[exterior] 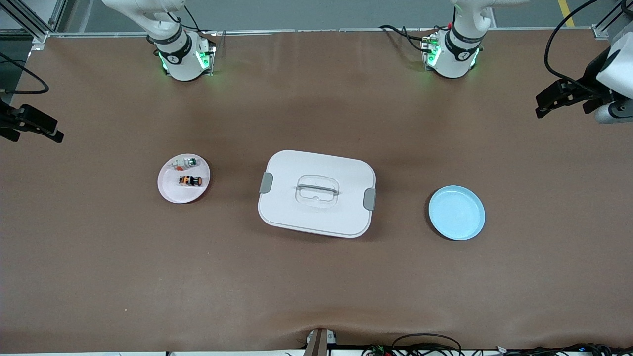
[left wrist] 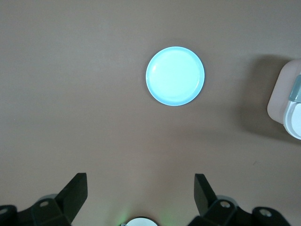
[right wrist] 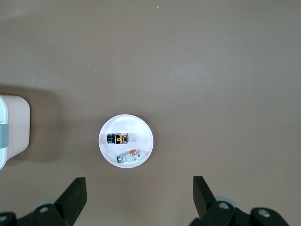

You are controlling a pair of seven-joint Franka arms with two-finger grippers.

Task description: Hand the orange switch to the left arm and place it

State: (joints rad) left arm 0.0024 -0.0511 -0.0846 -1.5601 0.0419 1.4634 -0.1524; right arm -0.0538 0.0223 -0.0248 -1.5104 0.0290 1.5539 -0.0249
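Note:
The orange switch (exterior: pixel 190 181) lies on its side on a small pinkish-white plate (exterior: pixel 172 193) toward the right arm's end of the table. In the right wrist view the switch (right wrist: pixel 118 138) and its plate (right wrist: pixel 142 133) show well below my right gripper (right wrist: pixel 140 188), which is open and empty. In the front view that gripper (exterior: pixel 55 135) hangs high at the table's edge. The white box (exterior: pixel 292 198) stands mid-table between the two plates. My left gripper (left wrist: pixel 141 188) is open and empty, high over the left arm's end (exterior: pixel 543 107).
A whitish switch with a green tip (exterior: pixel 189 161) shares the pinkish plate, also in the right wrist view (right wrist: pixel 128 157). An empty light-blue plate (exterior: pixel 456 213) lies toward the left arm's end, also in the left wrist view (left wrist: pixel 175 76). The box's corner shows in both wrist views (left wrist: pixel 289 101) (right wrist: pixel 14 127).

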